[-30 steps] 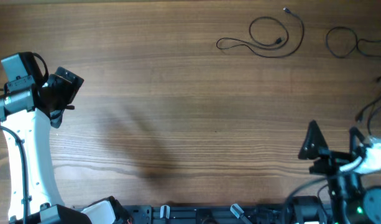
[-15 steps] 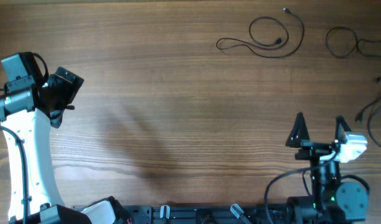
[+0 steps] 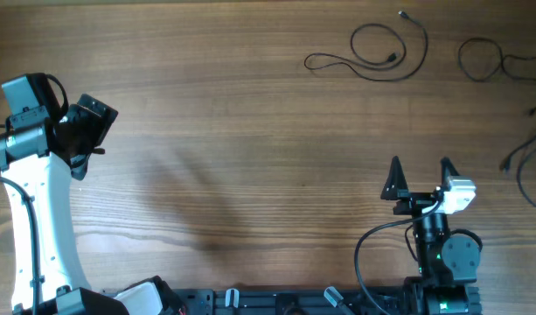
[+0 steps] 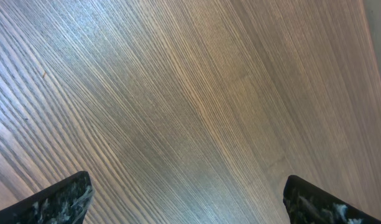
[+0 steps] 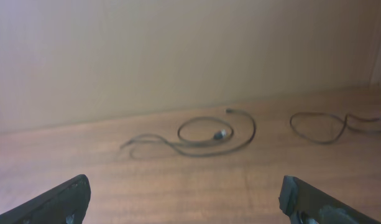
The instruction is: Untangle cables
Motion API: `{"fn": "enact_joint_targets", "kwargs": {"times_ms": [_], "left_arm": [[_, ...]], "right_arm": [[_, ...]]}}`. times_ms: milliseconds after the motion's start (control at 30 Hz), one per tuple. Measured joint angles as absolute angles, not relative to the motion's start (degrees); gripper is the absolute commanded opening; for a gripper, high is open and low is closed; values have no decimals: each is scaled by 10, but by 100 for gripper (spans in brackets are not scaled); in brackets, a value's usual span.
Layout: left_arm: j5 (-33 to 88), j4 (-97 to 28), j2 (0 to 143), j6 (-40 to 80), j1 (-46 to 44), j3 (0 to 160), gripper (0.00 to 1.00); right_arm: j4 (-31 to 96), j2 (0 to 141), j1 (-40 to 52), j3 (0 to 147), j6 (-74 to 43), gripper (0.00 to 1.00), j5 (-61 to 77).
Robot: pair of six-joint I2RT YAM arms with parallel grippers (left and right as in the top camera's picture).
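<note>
Thin black cables lie apart as loose loops at the far right of the wooden table. One looped cable (image 3: 377,48) lies at the back; it also shows in the right wrist view (image 5: 206,137). A second cable (image 3: 490,59) loops at the far right edge and shows in the right wrist view (image 5: 321,124). A third cable (image 3: 525,157) trails off the right edge. My right gripper (image 3: 418,175) is open and empty near the front, well short of the cables. My left gripper (image 3: 86,122) is open and empty at the far left, over bare wood (image 4: 190,124).
The left arm's white body (image 3: 36,236) stands along the left edge. The right arm's base (image 3: 438,262) and black mounts (image 3: 250,302) line the front edge. A wall rises behind the table in the right wrist view (image 5: 178,56).
My right gripper has swung left along the front of the table, from the right edge toward the middle right. The left arm and the cables have not moved.
</note>
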State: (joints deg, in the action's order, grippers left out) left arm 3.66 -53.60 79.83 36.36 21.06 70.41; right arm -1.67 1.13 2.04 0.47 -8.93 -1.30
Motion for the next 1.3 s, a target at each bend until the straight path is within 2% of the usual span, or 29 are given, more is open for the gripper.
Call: {"fn": "enact_joint_targets", "kwargs": {"times_ms": [300, 1100, 1200, 1300], "left_arm": [[37, -536, 798, 364, 211, 704, 100], [39, -525, 798, 368, 211, 704, 100], [106, -501, 798, 360, 210, 704, 100], [176, -481, 791, 287, 185, 704, 100]], "right_arm": [[0, 11, 20, 4, -1, 100, 17], [0, 11, 20, 4, 6, 100, 19], [0, 11, 20, 4, 6, 100, 19], [0, 11, 20, 4, 6, 100, 19]]}}
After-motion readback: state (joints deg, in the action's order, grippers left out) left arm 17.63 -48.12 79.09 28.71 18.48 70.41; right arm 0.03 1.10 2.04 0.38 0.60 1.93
